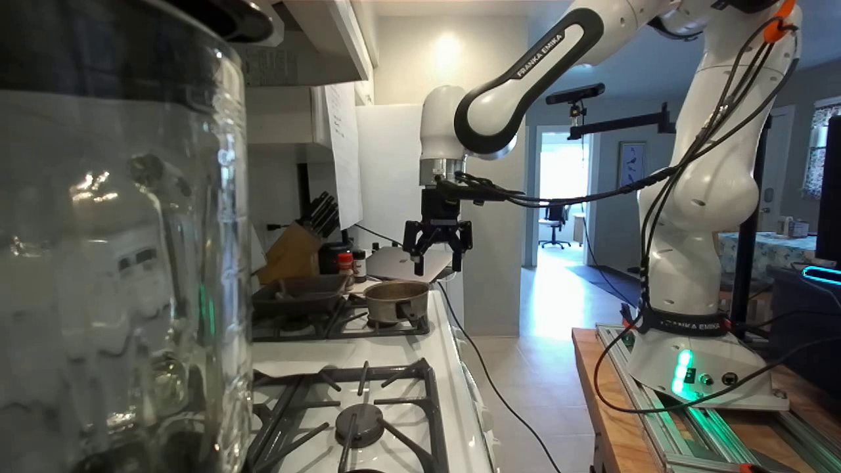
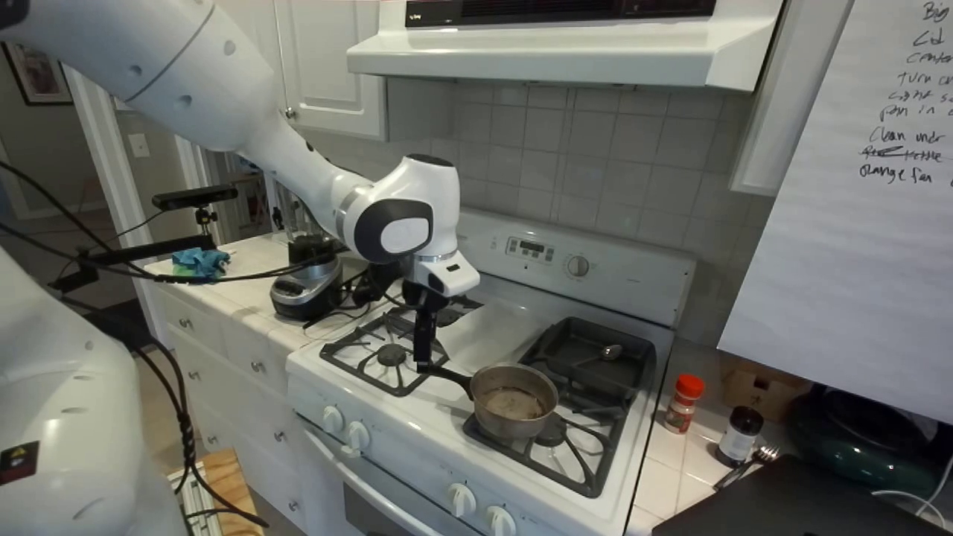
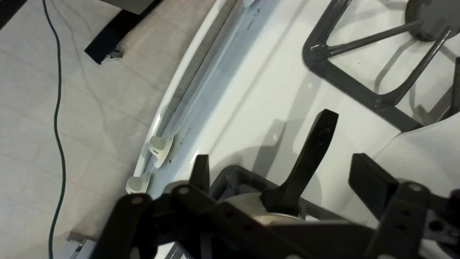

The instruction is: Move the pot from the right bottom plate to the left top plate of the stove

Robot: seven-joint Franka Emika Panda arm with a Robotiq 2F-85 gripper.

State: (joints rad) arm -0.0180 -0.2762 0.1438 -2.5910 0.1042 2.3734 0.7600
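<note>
Approach stage, I reckon: end effector (image 1: 438, 268) spread wide above the handle (image 3: 305, 162) of the pot (image 2: 514, 406); it should next sink, then pinch.

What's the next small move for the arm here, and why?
I'd probably lower the open pincer slowly toward the black handle: in the wrist view the handle appears between the spread fingers, nothing gripped, and in an exterior view the pincer hangs higher than the pot.
</note>
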